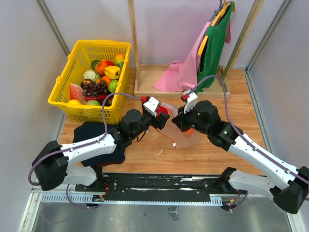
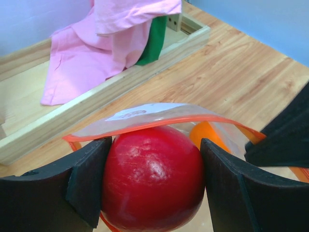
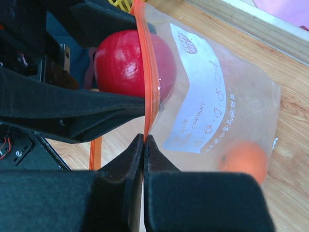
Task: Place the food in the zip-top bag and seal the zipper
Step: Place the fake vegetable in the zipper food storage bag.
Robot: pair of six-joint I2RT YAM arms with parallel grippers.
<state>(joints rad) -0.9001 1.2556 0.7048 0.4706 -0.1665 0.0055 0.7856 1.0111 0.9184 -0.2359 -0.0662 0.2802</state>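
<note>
My left gripper [image 2: 153, 181] is shut on a red apple [image 2: 152, 176] and holds it at the open mouth of the clear zip-top bag [image 3: 217, 111]. The apple also shows in the right wrist view [image 3: 123, 63] and the top view [image 1: 162, 112]. My right gripper [image 3: 145, 137] is shut on the bag's red-orange zipper strip [image 3: 147, 72] and holds the mouth up. An orange [image 3: 244, 159] lies inside the bag, also seen in the left wrist view [image 2: 205, 135]. The white slider tab is visible in the top view. More toy food [image 1: 99, 79] fills a yellow basket.
The yellow basket [image 1: 91, 113] stands at the back left. A wooden rack base [image 1: 145, 84] holds pink cloth [image 1: 181, 72] and a green garment [image 1: 212, 48] at the back. A dark cloth [image 1: 91, 133] lies under my left arm.
</note>
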